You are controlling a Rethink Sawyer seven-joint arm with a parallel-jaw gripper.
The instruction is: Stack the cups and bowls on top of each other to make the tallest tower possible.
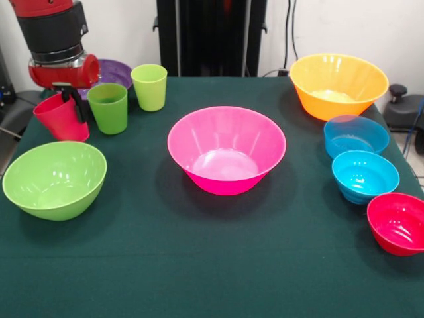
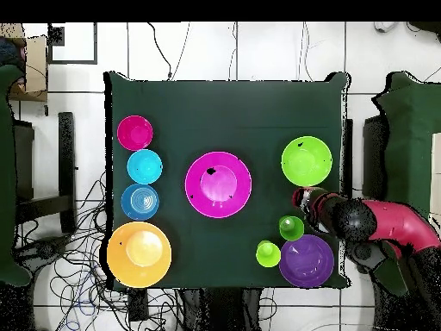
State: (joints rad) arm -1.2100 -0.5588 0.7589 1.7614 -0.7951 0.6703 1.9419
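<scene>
The gripper (image 1: 71,101) has its fingers clamped on the rim of the red cup (image 1: 59,119) at the left of the frame — the cup is tilted, beside the green cup (image 1: 108,108).

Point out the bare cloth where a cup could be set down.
Free: the front strip before the pink bowl, and the gap between it and the lime-green bowl. Crowded: the cups' corner by the pincer and the small-bowl column near the turquoise bowl.

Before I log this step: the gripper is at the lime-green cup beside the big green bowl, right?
Not quite. In the front view the gripper is at the red cup, tilted, beside the big green bowl. The lime-green cup stands untouched farther back.
</scene>
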